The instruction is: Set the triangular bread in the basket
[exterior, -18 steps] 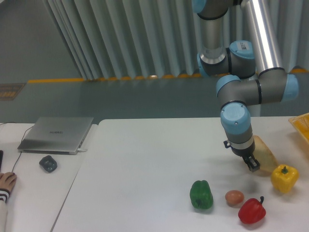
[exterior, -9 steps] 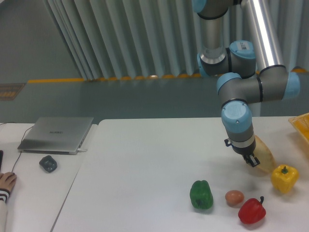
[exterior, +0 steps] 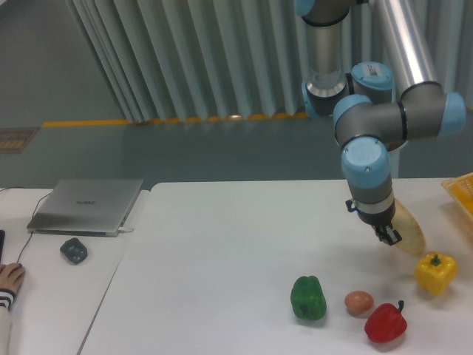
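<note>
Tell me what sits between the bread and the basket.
Nothing visible. The triangular bread is at the gripper, and only bare table lies between it and the basket corner at the right edge. The yellow pepper sits nearer the camera, off that line.

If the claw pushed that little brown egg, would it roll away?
Probably yes. The egg looks round and smooth, sitting loose on the flat white table, so a nudge would likely send it wobbling off. It might not go far: the green pepper and red pepper sit close on either side and could stop it.

White table (exterior: 222, 244): three peppers (exterior: 308, 297), egg (exterior: 358, 302).
</note>
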